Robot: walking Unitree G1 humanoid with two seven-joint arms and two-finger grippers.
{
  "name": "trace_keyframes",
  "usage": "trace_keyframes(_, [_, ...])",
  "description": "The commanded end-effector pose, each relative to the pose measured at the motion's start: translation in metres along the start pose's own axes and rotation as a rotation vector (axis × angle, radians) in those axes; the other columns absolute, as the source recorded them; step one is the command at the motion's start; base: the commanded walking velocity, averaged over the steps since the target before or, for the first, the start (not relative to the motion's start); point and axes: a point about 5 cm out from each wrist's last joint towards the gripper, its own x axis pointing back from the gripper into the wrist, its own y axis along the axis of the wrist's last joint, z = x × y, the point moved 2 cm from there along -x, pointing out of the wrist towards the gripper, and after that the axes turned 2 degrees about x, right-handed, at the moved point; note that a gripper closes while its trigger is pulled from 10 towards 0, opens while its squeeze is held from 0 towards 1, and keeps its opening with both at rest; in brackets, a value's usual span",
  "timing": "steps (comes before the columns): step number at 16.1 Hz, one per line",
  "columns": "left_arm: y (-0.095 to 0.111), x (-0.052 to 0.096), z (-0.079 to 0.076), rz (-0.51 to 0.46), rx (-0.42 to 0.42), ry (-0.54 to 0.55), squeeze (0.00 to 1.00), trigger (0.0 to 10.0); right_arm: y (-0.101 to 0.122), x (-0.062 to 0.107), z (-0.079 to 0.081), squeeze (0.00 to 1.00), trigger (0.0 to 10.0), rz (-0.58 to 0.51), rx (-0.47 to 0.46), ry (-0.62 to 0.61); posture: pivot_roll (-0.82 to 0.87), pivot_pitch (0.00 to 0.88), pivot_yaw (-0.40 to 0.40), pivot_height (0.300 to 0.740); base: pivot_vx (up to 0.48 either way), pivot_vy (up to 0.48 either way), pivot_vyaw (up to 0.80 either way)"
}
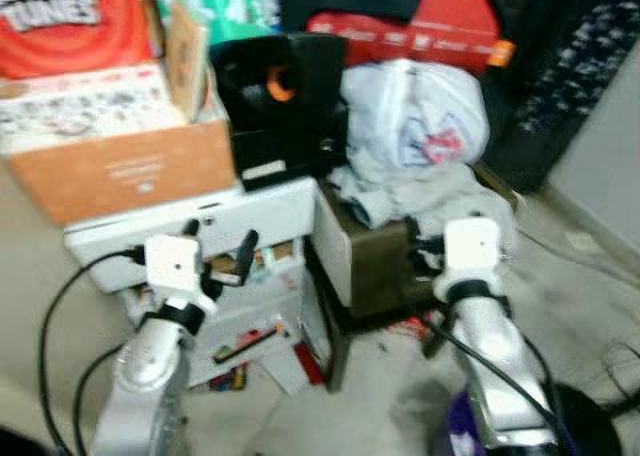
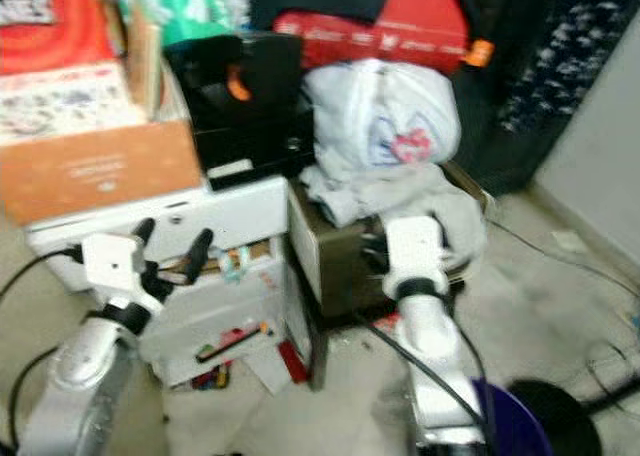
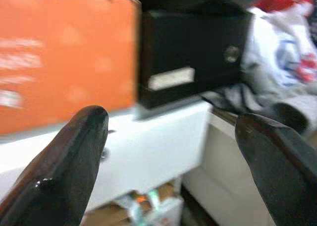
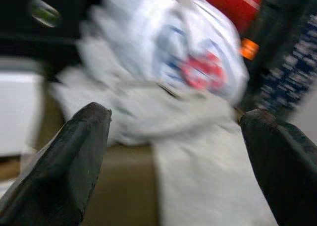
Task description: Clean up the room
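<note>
Task barely begun: crumpled grey cloth (image 1: 430, 191), white plastic bag (image 1: 415, 111) w/ red-blue print not yet picked up. Left end effector (image 1: 222, 256), right end effector (image 4: 173, 151) both wide, empty.

A cluttered room in a home: cardboard boxes (image 1: 120, 166), a stuffed plastic bag (image 1: 415, 116), crumpled grey clothing (image 1: 420, 201) and a messy white drawer unit (image 1: 240, 306).

Cluttered shelf (image 1: 215, 226) ahead, floor (image 1: 390, 396) open.
</note>
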Motion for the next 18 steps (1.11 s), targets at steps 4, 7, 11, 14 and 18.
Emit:
trace_keyframes(4, [0.0001,-0.0022,-0.0049,-0.003,0.001,-0.005,0.00,10.0,-0.0057,0.0000,-0.0074,0.00,10.0,0.025,-0.011,-0.028,-0.08,0.017,-0.033,0.740,0.000,0.000,0.80])
trace_keyframes(7, [-0.0002,-0.0035,-0.0060,-0.004,0.004,-0.009,0.00,10.0,-0.0032,-0.0014,-0.0051,0.00,10.0,0.016,-0.021,-0.024,-0.08,0.018,-0.032,0.740,0.000,0.000,0.41])
trace_keyframes(11, [-0.0011,-0.0039,-0.0057,0.001,0.007,-0.010,0.00,10.0,-0.0042,-0.0010,-0.0073,0.00,10.0,0.018,-0.030,-0.034,-0.08,0.023,-0.030,0.740,0.000,-0.142,0.00])
trace_keyframes(14, [-0.0018,-0.0038,-0.0066,0.003,0.007,-0.015,0.00,10.0,-0.0037,-0.0010,-0.0070,0.00,10.0,0.018,-0.031,-0.038,-0.08,0.027,-0.027,0.740,0.000,-0.329,0.00])
trace_keyframes(18, [-0.0025,-0.0037,-0.0065,0.008,0.008,-0.017,0.00,10.0,-0.0041,-0.0013,-0.0068,0.00,10.0,0.020,-0.032,-0.039,-0.08,0.033,-0.026,0.740,0.000,-0.315,0.00])
